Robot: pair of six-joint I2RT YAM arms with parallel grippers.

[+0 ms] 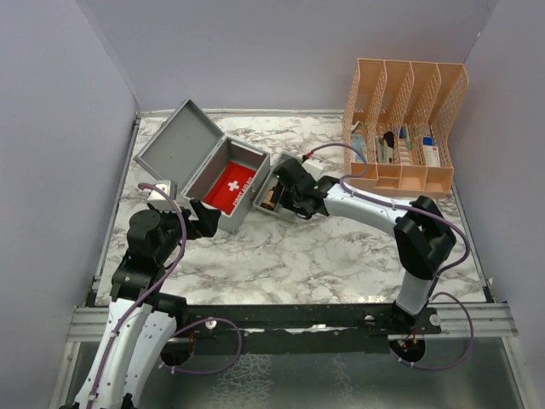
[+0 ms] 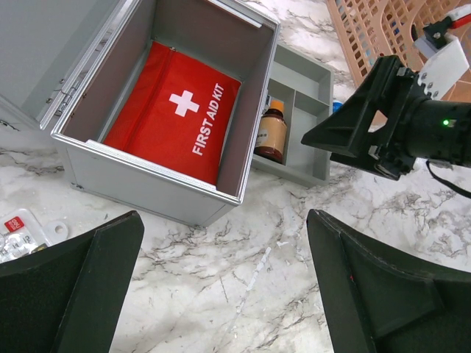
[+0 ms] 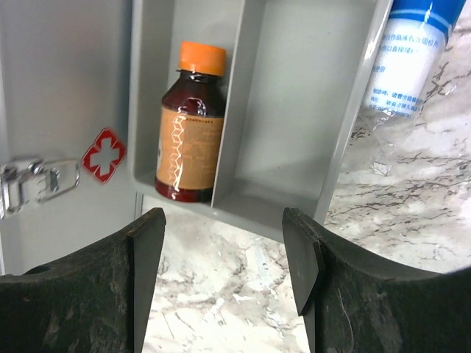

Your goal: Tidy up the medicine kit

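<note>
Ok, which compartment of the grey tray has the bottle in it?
The narrow compartment next to the medicine kit case, by its latched wall, holds the orange-capped brown bottle; the wider compartment beside it is bare.

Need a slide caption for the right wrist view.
Open right gripper facing a brown bottle in the grey tray.

Overhead camera behind my bases faces far, whole marble table [image 1: 298,247]. My left wrist camera looks far-right into grey metal rectangular case [image 2: 147,184]. Right wrist camera close over grey divided tray [image 3: 294,110]; both share brown orange-capped bottle [image 3: 190,140].
</note>
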